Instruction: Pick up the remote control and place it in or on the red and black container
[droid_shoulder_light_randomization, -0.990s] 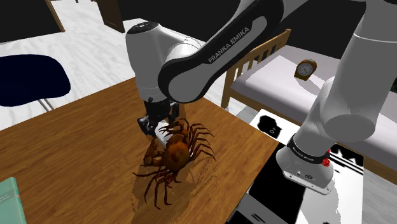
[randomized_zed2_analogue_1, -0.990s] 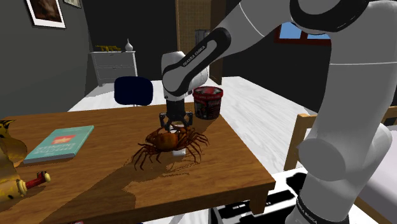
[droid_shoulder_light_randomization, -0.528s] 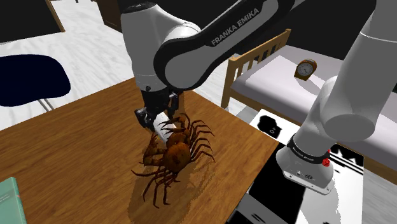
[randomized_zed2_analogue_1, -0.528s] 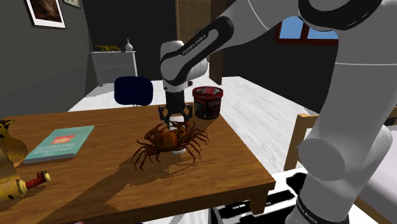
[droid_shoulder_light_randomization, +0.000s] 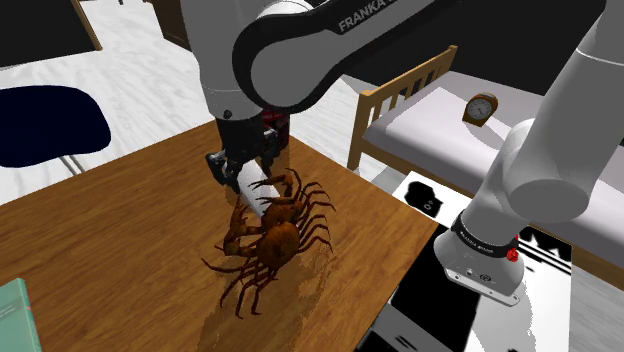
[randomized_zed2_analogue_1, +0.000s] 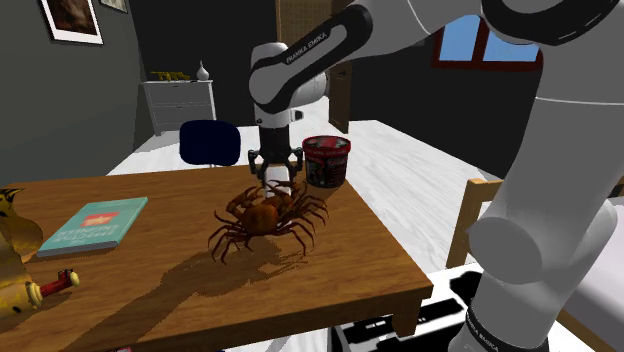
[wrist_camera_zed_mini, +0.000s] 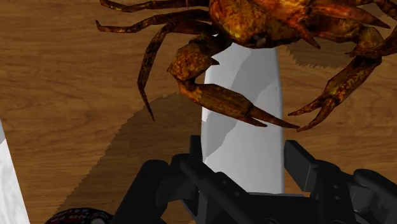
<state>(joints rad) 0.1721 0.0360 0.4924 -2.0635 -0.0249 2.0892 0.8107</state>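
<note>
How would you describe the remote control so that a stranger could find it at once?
On the wooden table, look at the brown crab near the middle. The remote control is the plain white-grey flat bar that runs from under the crab into the black end effector. Unlike its neighbours, it has no colour.

A wooden table (randomized_zed2_analogue_1: 150, 290) stands on a pale floor (randomized_zed2_analogue_1: 420, 180) beside a dark grey wall (randomized_zed2_analogue_1: 30, 110) that bears a framed picture (randomized_zed2_analogue_1: 70, 18). Behind it are a white dresser (randomized_zed2_analogue_1: 180, 105) and what seems to be a dark blue chair (randomized_zed2_analogue_1: 210, 142). A wooden-framed bed (droid_shoulder_light_randomization: 440, 125) stands near the table, and a window (randomized_zed2_analogue_1: 480, 40) shows blue.
</note>
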